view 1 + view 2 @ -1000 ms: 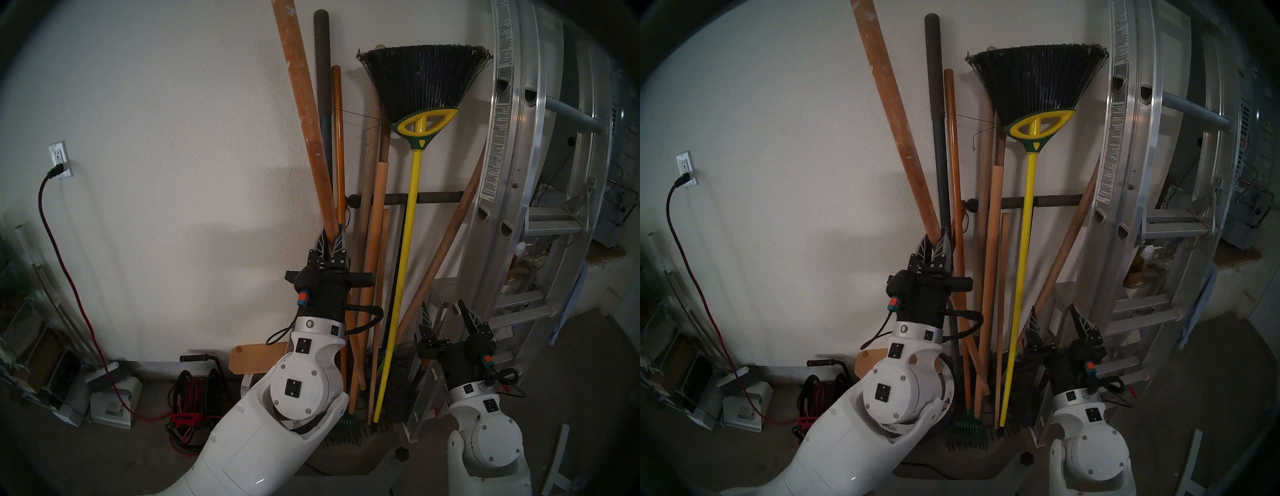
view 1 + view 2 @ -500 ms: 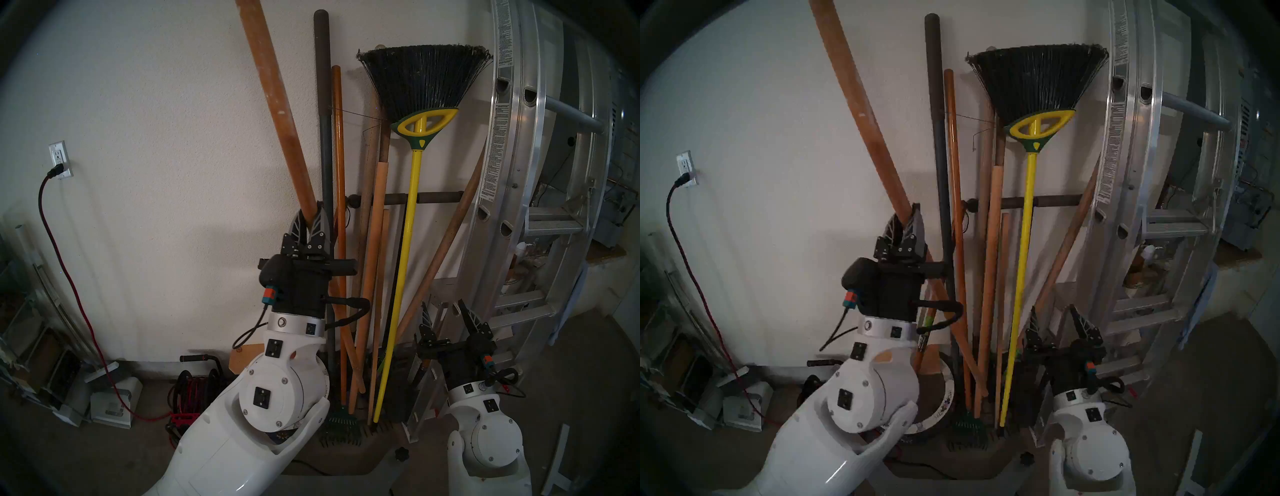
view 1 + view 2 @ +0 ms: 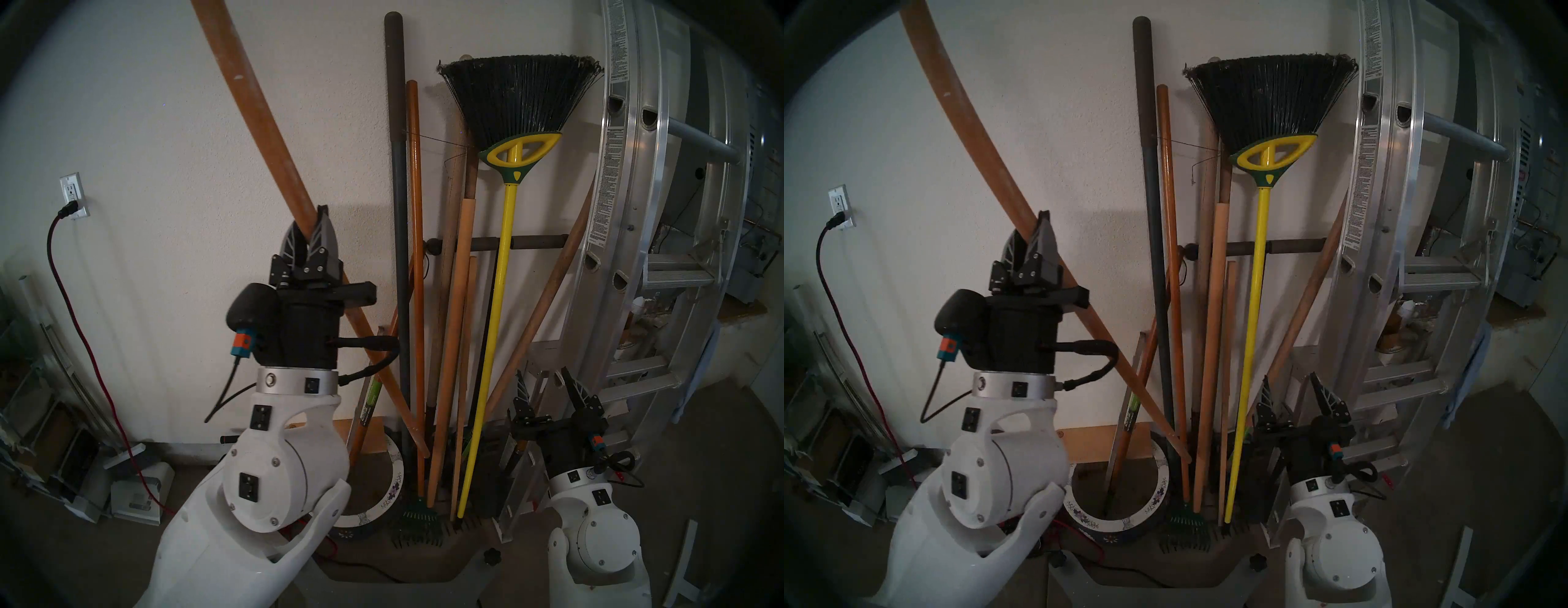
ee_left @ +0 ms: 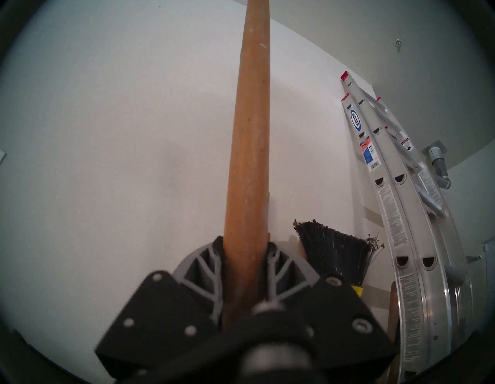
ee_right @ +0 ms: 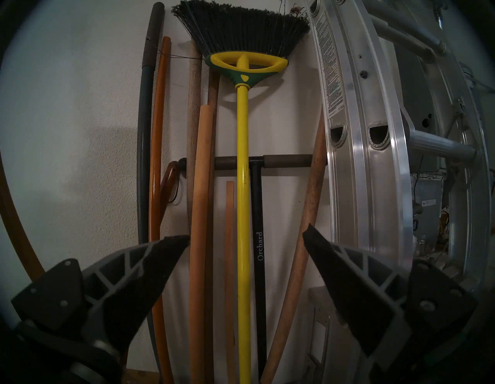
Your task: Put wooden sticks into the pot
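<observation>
A long paint-speckled tan wooden pole (image 3: 271,140) slanted steeply, its foot beside the low round white-rimmed flowered pot (image 3: 1163,475). Right of the pot, a yellow-handled black-bristled broom (image 3: 505,263) and plain tan dowel (image 3: 456,322) stood upright.

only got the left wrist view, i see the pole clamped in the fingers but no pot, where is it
Observer: The pot sits on the floor, below and to the right of the left gripper.
Operator: is the pole's bottom end in it
Observer: No. The paint-speckled pole slants down to the right and ends just past the pot's right rim, outside it.
Operator: anything in the pot already
Observer: Yes, a thin orange-handled tool with a green label stands inside it.
</observation>
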